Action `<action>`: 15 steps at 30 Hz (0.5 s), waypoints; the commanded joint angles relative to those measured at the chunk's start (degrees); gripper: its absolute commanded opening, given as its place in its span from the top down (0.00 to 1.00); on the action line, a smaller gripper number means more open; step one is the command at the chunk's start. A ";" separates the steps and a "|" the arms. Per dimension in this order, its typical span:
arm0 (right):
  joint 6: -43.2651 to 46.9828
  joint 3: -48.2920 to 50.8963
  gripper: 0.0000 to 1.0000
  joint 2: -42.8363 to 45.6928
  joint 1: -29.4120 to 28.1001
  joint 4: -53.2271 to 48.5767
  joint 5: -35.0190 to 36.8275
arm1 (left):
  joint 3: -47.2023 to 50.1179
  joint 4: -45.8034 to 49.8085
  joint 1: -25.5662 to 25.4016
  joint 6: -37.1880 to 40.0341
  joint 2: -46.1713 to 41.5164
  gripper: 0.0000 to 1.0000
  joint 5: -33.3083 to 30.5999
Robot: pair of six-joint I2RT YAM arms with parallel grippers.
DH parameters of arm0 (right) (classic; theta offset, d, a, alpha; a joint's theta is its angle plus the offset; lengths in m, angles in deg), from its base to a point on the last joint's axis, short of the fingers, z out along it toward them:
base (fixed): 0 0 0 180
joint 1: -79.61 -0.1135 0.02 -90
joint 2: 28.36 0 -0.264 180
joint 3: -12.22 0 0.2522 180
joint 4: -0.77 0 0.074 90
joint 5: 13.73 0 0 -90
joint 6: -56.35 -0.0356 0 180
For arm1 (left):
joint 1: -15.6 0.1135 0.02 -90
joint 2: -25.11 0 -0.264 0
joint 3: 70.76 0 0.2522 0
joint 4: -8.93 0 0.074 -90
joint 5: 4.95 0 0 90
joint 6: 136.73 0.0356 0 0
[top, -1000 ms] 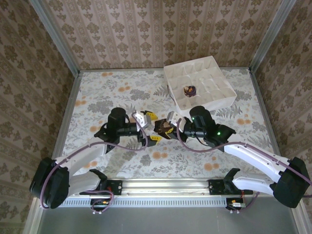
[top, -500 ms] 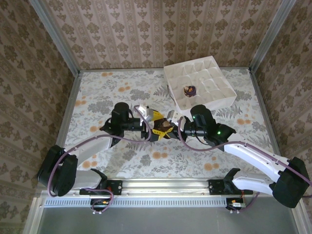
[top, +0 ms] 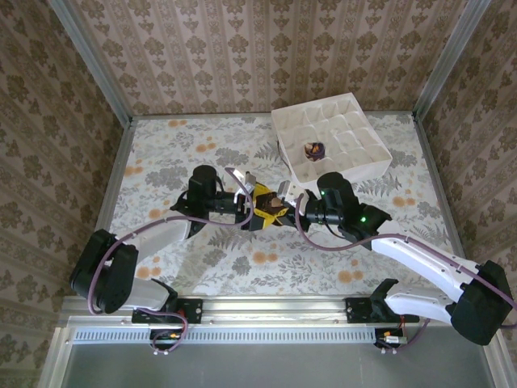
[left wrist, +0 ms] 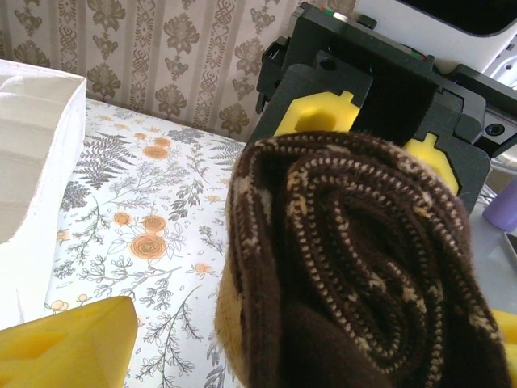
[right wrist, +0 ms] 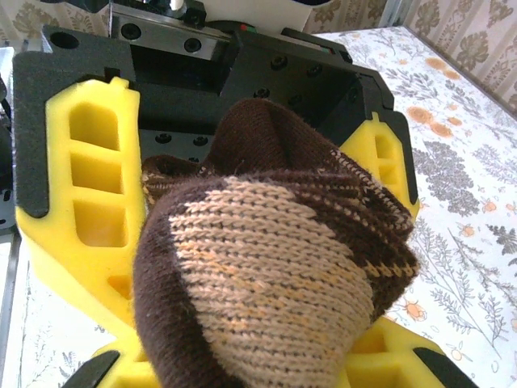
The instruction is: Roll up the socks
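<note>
The brown sock is off the counter, mid-scene, wound into a tight spiral between the two arms. The right tool is clamped narrow on the roll. The left tool stands wide around the roll's other end, and one of its yellow fingers is clearly apart from the knit. The purple sock sits as a small ball in a compartment of the white box at the back, just right of the middle.

The brown sock looks light, soft and springy, and grippy rather than slick. The coil will probably loosen if freed. The best hold is likely across the thick middle, pinching all the layers together, not the loose outer edge.

No brand, label or writing can be read.
</note>
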 commanded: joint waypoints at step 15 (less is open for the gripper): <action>1.05 1.31 1.00 0.20 1.21 0.72 -0.42 | -5.50 0.53 -0.63 -2.68 0.67 0.16 3.05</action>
